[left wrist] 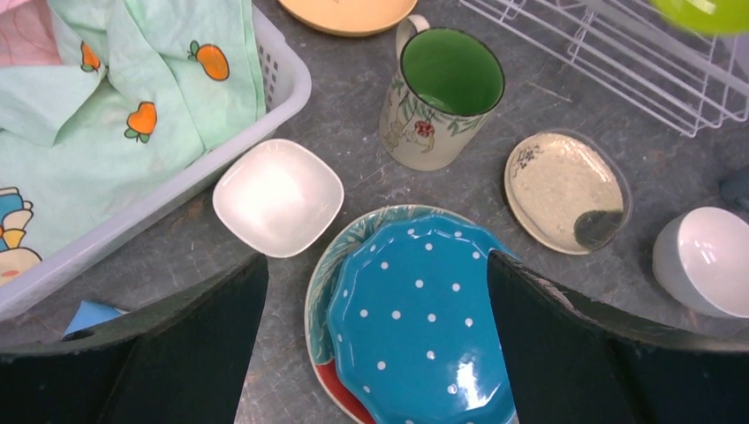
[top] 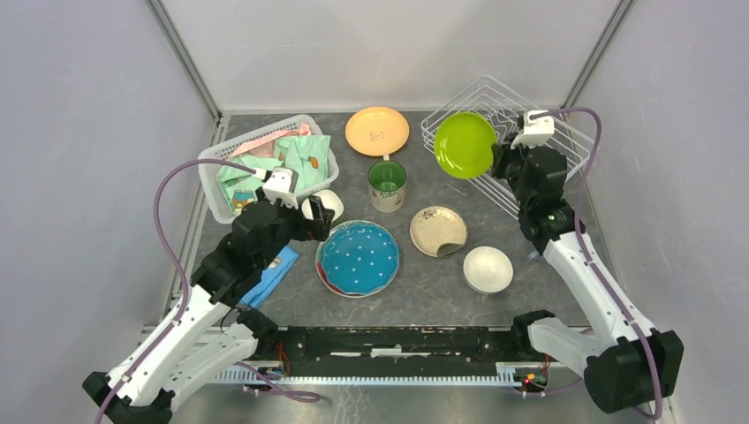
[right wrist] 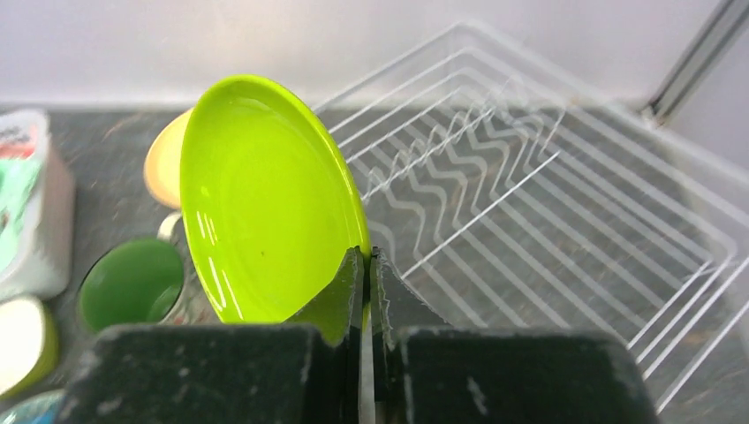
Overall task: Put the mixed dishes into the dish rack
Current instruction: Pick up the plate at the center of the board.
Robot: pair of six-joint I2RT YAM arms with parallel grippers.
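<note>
My right gripper [right wrist: 366,265] is shut on the rim of the lime-green plate [right wrist: 265,203], holding it on edge in the air at the near-left side of the white wire dish rack [right wrist: 548,203]; the plate [top: 465,144] and the rack [top: 565,146] also show in the top view. My left gripper [left wrist: 375,291] is open and empty above the blue white-dotted plate [left wrist: 424,318], which lies on a red plate [left wrist: 331,389]. An orange plate [top: 377,131], a mug green inside [top: 387,184], a cream plate [top: 438,230], a white bowl [top: 487,268] and a small white dish [left wrist: 278,196] stand on the table.
A white plastic basket [top: 221,181] with clothes stands at the back left, beside my left gripper. A folded blue cloth [top: 274,274] lies under my left arm. Grey walls close in the table on three sides.
</note>
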